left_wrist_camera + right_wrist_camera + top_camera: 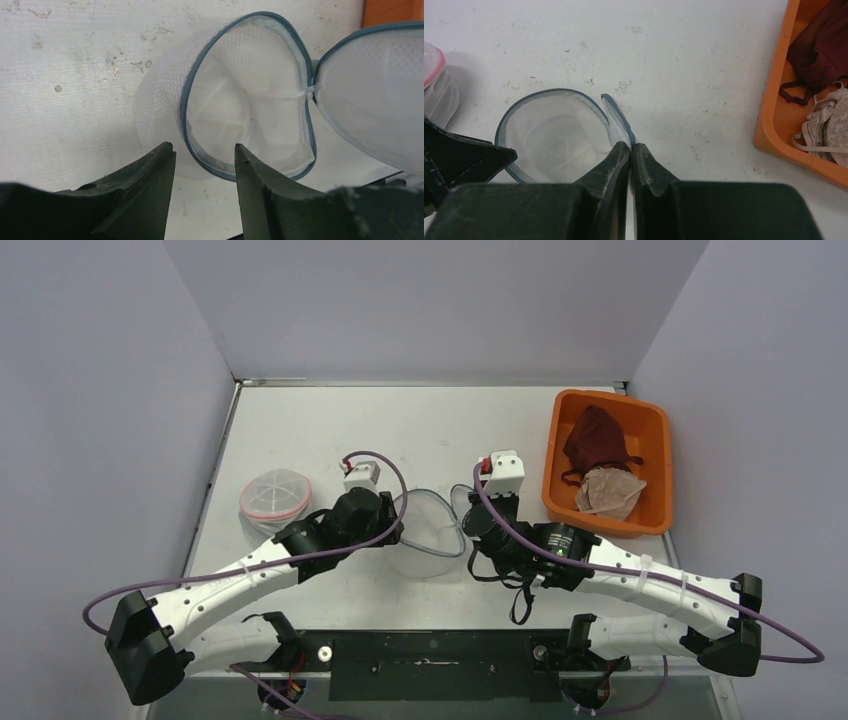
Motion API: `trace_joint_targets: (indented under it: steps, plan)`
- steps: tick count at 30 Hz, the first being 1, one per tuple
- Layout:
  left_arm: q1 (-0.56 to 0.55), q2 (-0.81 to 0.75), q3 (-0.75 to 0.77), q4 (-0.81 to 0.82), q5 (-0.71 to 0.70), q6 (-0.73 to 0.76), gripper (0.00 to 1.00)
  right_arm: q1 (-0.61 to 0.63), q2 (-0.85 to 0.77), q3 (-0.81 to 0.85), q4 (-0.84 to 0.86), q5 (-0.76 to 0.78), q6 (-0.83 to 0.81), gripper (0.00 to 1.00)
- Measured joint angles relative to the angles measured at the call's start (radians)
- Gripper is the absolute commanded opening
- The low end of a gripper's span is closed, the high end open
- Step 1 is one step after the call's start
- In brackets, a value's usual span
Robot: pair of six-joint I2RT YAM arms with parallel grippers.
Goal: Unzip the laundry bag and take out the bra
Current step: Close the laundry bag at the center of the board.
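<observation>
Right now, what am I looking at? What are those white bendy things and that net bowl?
Those are two robot arms bolted to a table, each ending in a two-finger pincer. The big picture looks down from above; the other two come from cameras on the wrists, so the black fingers look huge. In the middle lies a net laundry bag with a blue edge, unzipped; I see nothing inside. The right gripper is pinched shut on its flap. The left gripper is open beside the rim. Another net bag, pink-edged, lies on the left. The orange bin holds a dark red bra and a pale one.
</observation>
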Motion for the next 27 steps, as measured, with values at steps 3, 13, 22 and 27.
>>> trace_joint_targets:
  steps: [3, 13, 22, 27]
  plan:
    - [0.000, 0.049, 0.022, -0.014, -0.006, 0.012, 0.44, 0.005, 0.012, 0.005, 0.003, -0.008, -0.004, 0.05]
    - [0.005, 0.120, 0.045, -0.043, -0.025, 0.032, 0.00, 0.014, 0.017, 0.046, -0.002, -0.012, -0.027, 0.05]
    - [0.008, -0.003, 0.052, 0.099, 0.042, 0.031, 0.00, 0.018, 0.095, 0.423, -0.093, 0.134, -0.163, 0.05]
    - [0.009, 0.003, -0.014, 0.282, 0.081, 0.009, 0.00, 0.018, 0.118, 0.470, -0.090, 0.208, -0.212, 0.05]
